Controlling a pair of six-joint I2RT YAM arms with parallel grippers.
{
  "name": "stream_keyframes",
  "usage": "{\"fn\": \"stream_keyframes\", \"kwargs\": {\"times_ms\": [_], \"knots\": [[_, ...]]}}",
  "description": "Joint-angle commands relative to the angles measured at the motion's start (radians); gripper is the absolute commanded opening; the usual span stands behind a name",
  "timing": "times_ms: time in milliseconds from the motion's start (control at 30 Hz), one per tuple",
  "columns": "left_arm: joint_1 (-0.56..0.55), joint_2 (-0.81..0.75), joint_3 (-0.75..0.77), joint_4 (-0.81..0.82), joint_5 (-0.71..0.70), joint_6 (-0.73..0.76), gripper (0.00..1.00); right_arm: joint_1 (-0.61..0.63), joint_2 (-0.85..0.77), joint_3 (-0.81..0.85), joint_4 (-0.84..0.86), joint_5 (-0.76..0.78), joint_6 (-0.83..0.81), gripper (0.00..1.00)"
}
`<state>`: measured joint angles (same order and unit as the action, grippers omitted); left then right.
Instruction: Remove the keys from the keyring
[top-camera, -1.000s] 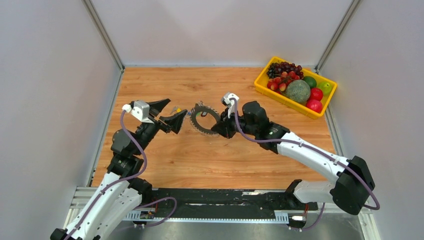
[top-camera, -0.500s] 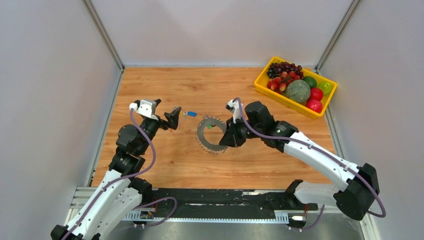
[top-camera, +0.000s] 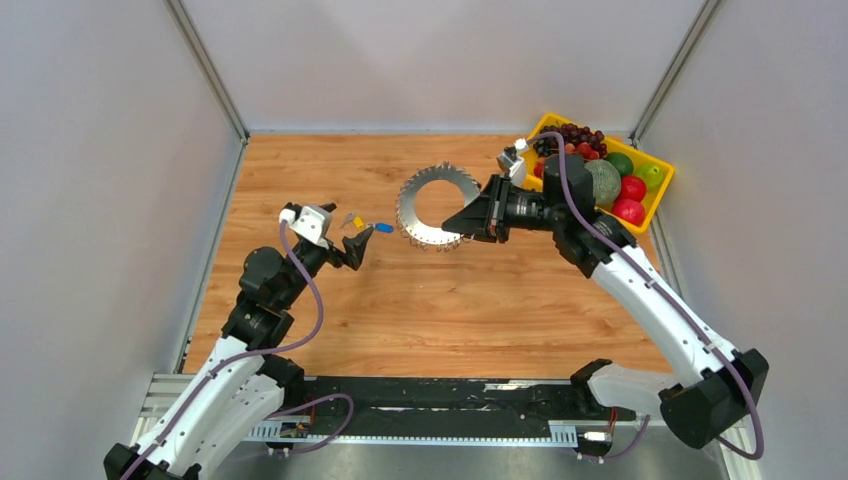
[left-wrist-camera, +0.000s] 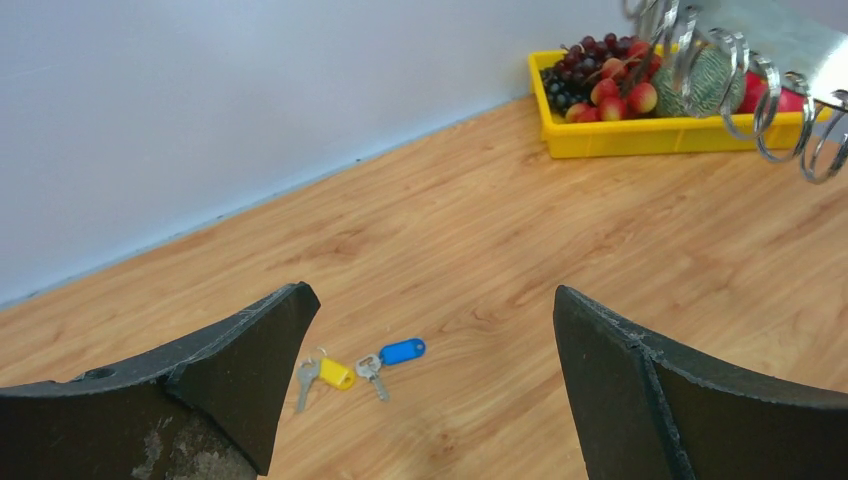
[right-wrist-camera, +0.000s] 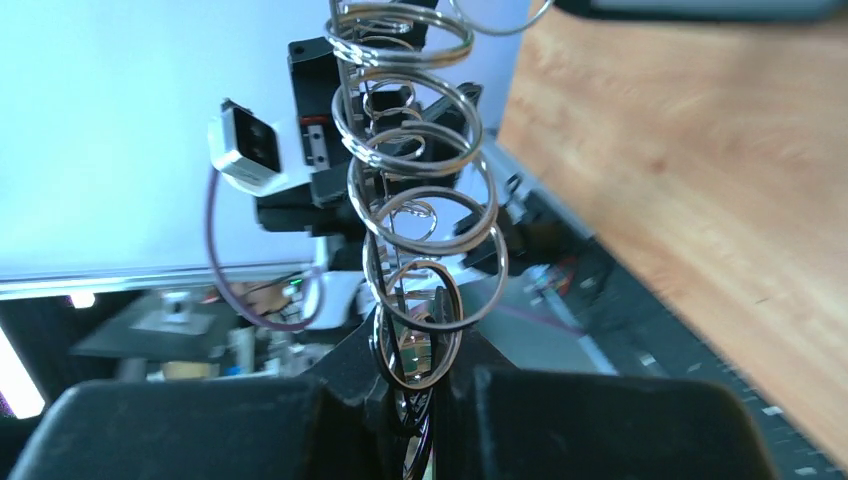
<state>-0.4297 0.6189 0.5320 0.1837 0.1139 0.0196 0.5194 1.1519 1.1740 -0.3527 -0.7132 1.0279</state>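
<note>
Up in the far right corner of the counter, a yellow tray sits close against the walls. It is packed with one bunch of dark grapes, a heap of small red fruit, one netted melon, two green fruits and two larger red ones. The right fingers are pinched on the rim of the keyring, holding it off the counter and facing the overhead camera, left of the tray. Silver pieces stand out all round it like gear teeth, and the right wrist view shows a stack of small wire loops rising from the clamped fingers. Two keys lie loose on the wood, just beside each other and apart from the ring: a silver key with a yellow tag and a silver key with a blue tag. The left fingers are spread wide on the near side of them. Bare wood runs along the left part of the far wall and across the near half of the counter to the arm bases.
</note>
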Motion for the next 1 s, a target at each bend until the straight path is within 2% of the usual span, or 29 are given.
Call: {"fn": "stream_keyframes", "kwargs": {"times_ms": [0, 200, 567, 800, 967], "knots": [[0.0, -0.01, -0.02, 0.084, 0.102, 0.03, 1.0, -0.002, 0.07, 0.014, 0.19, -0.208, 0.387, 0.0], [0.0, -0.013, -0.109, 0.252, 0.264, 0.032, 1.0, -0.001, 0.055, -0.019, 0.263, -0.256, 0.417, 0.0], [0.001, -0.01, -0.154, 0.402, 0.459, 0.007, 1.0, 0.014, -0.029, -0.027, 0.265, -0.378, 0.367, 0.0], [0.0, 0.018, -0.172, 0.514, 0.559, -0.039, 1.0, 0.073, -0.056, -0.042, 0.265, -0.391, 0.354, 0.0], [0.0, 0.026, -0.174, 0.564, 0.57, -0.064, 1.0, 0.171, -0.041, -0.063, 0.265, -0.339, 0.346, 0.0]]}}
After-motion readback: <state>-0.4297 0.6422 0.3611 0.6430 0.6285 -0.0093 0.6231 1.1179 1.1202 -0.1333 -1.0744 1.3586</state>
